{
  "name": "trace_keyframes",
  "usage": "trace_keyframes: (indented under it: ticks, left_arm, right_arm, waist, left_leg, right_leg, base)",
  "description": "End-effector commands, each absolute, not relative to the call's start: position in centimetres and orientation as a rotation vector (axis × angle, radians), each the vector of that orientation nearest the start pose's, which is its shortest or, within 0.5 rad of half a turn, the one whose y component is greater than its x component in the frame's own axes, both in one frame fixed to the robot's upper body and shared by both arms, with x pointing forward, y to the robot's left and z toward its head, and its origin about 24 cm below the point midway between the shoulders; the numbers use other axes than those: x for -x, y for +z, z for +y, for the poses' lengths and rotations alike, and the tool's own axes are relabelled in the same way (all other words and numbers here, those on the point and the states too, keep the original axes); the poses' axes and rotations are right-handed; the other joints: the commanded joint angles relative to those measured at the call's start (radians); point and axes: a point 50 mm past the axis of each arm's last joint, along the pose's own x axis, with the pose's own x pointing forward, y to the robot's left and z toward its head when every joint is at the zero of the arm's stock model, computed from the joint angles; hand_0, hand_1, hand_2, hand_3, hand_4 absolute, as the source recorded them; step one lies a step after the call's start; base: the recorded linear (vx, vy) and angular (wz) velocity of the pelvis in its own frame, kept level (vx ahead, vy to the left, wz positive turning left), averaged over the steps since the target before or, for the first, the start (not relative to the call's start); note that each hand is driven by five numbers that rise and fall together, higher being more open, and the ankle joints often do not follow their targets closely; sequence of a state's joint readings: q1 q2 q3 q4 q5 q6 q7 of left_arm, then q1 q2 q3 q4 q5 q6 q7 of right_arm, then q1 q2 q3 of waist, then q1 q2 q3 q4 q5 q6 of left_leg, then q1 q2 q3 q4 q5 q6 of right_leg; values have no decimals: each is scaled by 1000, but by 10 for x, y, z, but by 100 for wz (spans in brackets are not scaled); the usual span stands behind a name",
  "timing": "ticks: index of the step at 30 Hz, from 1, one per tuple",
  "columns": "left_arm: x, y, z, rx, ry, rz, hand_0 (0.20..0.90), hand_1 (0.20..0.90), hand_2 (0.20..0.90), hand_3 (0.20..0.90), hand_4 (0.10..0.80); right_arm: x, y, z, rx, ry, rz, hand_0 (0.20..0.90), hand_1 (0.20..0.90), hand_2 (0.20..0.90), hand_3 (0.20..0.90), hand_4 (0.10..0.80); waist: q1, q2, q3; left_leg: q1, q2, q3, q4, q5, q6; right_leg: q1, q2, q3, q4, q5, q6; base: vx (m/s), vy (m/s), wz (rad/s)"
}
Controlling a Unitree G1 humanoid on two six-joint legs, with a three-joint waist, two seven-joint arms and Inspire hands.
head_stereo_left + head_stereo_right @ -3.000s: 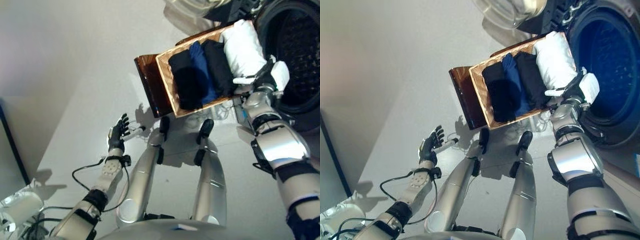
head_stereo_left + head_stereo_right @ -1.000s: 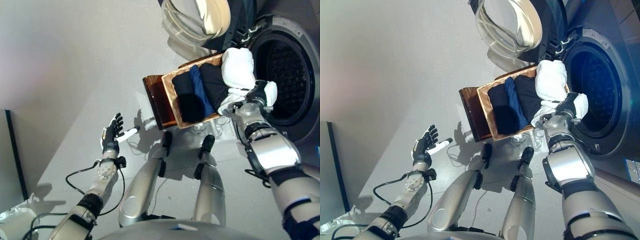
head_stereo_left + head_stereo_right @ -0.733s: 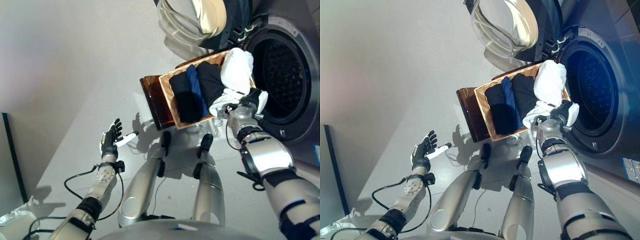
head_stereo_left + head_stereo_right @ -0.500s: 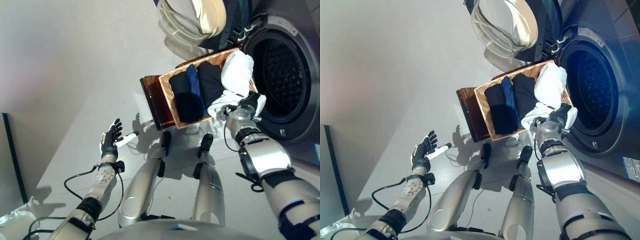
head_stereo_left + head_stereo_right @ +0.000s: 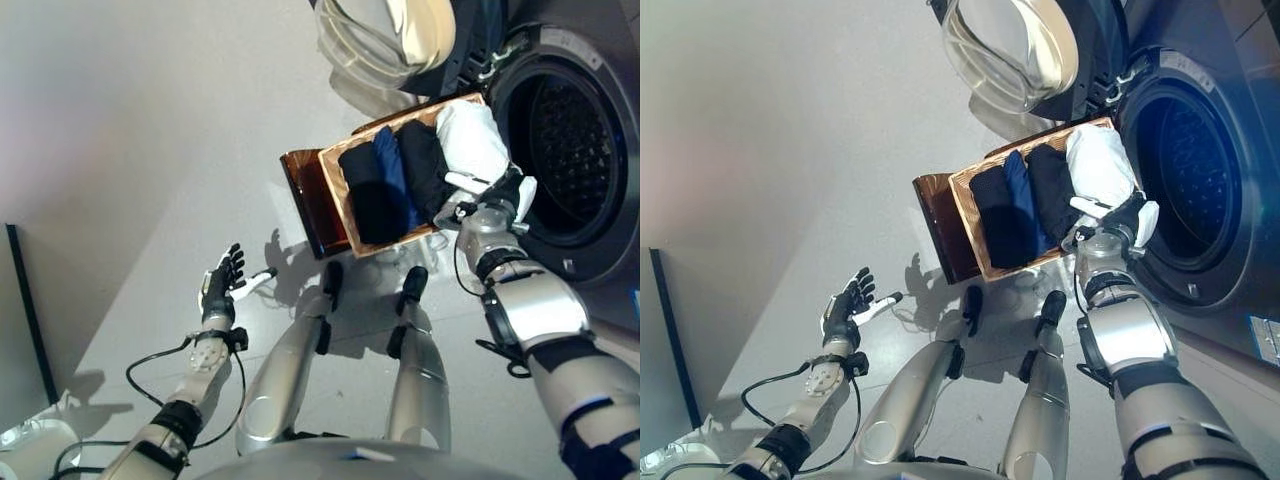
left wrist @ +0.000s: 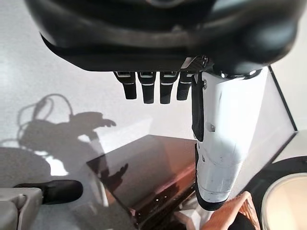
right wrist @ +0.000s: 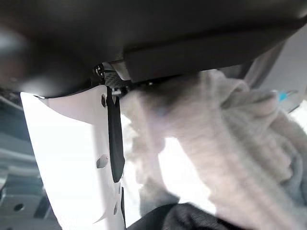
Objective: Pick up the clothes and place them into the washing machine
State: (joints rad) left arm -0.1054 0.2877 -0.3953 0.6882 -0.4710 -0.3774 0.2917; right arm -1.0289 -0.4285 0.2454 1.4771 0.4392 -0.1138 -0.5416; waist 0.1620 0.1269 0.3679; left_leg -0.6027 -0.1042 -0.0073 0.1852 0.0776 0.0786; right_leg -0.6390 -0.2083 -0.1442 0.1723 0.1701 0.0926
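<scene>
A wicker basket (image 5: 335,195) holds a black garment (image 5: 370,195), a blue one (image 5: 392,170), another black one (image 5: 422,175) and a white garment (image 5: 468,140) nearest the washing machine's open drum (image 5: 570,140). My right hand (image 5: 497,200) is at the basket's near right corner, on the white garment's lower edge. In the right wrist view the white garment (image 7: 230,134) bunches into the palm beside the white-covered thumb (image 7: 72,158). My left hand (image 5: 218,285) hangs open over the floor at the lower left, its straight fingers (image 6: 146,88) holding nothing.
The basket rests on a dark brown stand (image 5: 300,195) in front of my legs. The washer's round glass door (image 5: 385,40) stands open beyond the basket. A dark panel edge (image 5: 25,310) runs along the far left.
My right hand has moved up to the basket's corner, and the white flap it had drawn out now lies back against the garment. The left hand has risen slightly.
</scene>
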Motion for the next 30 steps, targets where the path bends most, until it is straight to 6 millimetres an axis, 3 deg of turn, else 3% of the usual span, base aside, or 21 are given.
trace_keyframes:
  ticks: [1, 7, 8, 9, 10, 16, 21, 30]
  left_arm:
    - [-236, -47, 209, -31, 236, 230, 900, 900, 900, 900, 800]
    - [-237, -43, 212, -37, 237, 212, 900, 900, 900, 900, 800]
    - [-236, -43, 212, -37, 237, 211, 900, 900, 900, 900, 800]
    - [-236, -42, 211, -35, 230, 204, 900, 900, 900, 900, 800]
    - [-235, -42, 212, -38, 227, 204, 900, 900, 900, 900, 800]
    - [-232, -44, 210, -41, 232, 216, 900, 900, 900, 900, 800]
    - [-229, -43, 206, -56, 215, 210, 900, 900, 900, 900, 800]
    - [-228, -45, 206, -68, 222, 217, 900, 900, 900, 900, 800]
  right_arm:
    - [-392, 153, -278, 277, -746, 21, 900, 900, 900, 900, 800]
    - [-393, 153, -276, 304, -746, 31, 900, 900, 900, 900, 800]
    - [-393, 153, -277, 309, -749, 33, 900, 900, 900, 900, 800]
    - [-392, 154, -280, 324, -756, 38, 900, 900, 900, 900, 800]
    - [-392, 157, -283, 336, -766, 39, 900, 900, 900, 900, 800]
    - [-385, 179, -303, 405, -915, 23, 900, 900, 900, 900, 800]
    - [-378, 185, -318, 471, -996, 55, 900, 900, 900, 900, 800]
    - [-375, 177, -320, 445, -1011, 75, 900, 900, 900, 900, 800]
  waist:
    - [44, -3, -1]
    - [49, 10, 1]
    - [52, 11, -3]
    - [53, 19, 4]
    - [58, 22, 1]
    - [71, 52, 10]
    - [76, 75, 11]
    - [69, 80, 4]
  left_leg:
    - [-28, 11, -36, 28, -62, -83]
    - [-49, 6, -38, 33, -61, -82]
    - [-40, 6, -45, 36, -90, -87]
    - [-59, 3, -38, 36, -59, -83]
    - [-54, 2, -45, 39, -89, -86]
    - [-106, -5, -48, 56, -85, -87]
    - [-130, -12, -49, 77, -91, -86]
    - [-121, -12, -41, 68, -94, -84]
  right_leg:
    - [68, 11, 10, 38, -125, -18]
    - [44, 9, 13, 53, -127, -19]
    - [48, 12, 21, 62, -156, -14]
    - [30, 8, 14, 62, -130, -20]
    - [29, 10, 21, 77, -161, -15]
    - [-24, 4, 24, 113, -174, -17]
    - [-52, -2, 24, 156, -192, -21]
    - [-53, -2, 30, 152, -192, -20]
  base:
    - [0, 0, 0]
    - [13, -2, 0]
    - [0, 0, 0]
    - [73, -5, 2]
    - [-41, 20, 3]
    - [0, 2, 5]
    - [14, 16, 9]
    - [18, 12, 0]
